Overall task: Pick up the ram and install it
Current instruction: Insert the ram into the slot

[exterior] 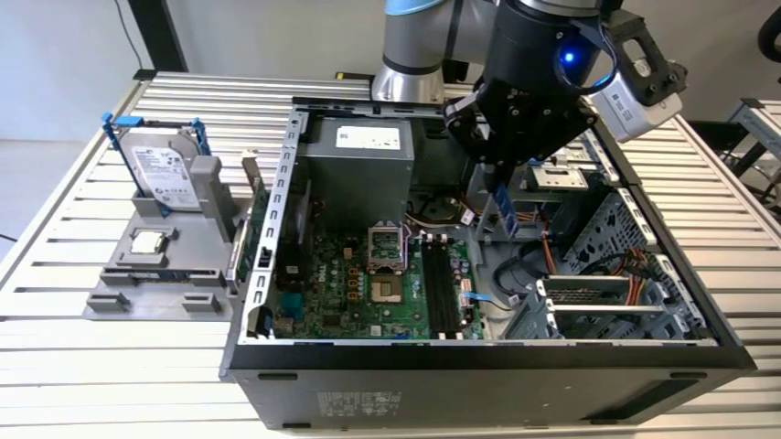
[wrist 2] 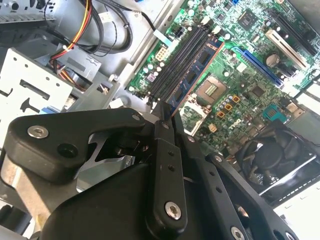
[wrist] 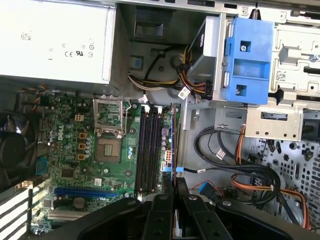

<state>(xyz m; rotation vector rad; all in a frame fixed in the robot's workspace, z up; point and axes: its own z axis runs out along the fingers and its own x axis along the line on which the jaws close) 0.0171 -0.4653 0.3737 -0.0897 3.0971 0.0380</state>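
In the exterior view an open computer case (exterior: 262, 274) lies on a slatted tabletop (exterior: 123, 366); the arm reaches down over it, and its claw (exterior: 498, 178) is clenched on the ram (exterior: 500, 210), a thin blue stick that hangs upright, edge down, above the inside of the case; the ram is over the exterior view's right part of the green motherboard (exterior: 354, 293), higher than the black memory slots (exterior: 445, 293) and slightly to their right. The grey power supply (exterior: 366, 165) sits at the far end of the case. On the exterior view's left, outside the case, a grey holder (exterior: 159, 293) carries a silver hard drive (exterior: 161, 169) with blue rails, standing on edge, and a small square processor chip (exterior: 148, 242) lying flat nearer the camera.

In the second wrist view the claw (wrist 2: 165, 117) pinches one end of the ram (wrist 2: 197, 70); its flat side with black chips shows, running alongside the memory slots (wrist 2: 175, 65); the open processor socket (wrist 2: 212, 92) lies just beside it, and a black fan (wrist 2: 272, 155) sits farther off.

In the first wrist view the ram (wrist: 174, 140) is seen edge-on as a thin line rising from the claw (wrist: 174, 185); it runs parallel to the memory slots (wrist: 149, 150), on the side away from the processor socket (wrist: 110, 145); a blue bracket (wrist: 247, 60) sits on the metal drive cage beyond.
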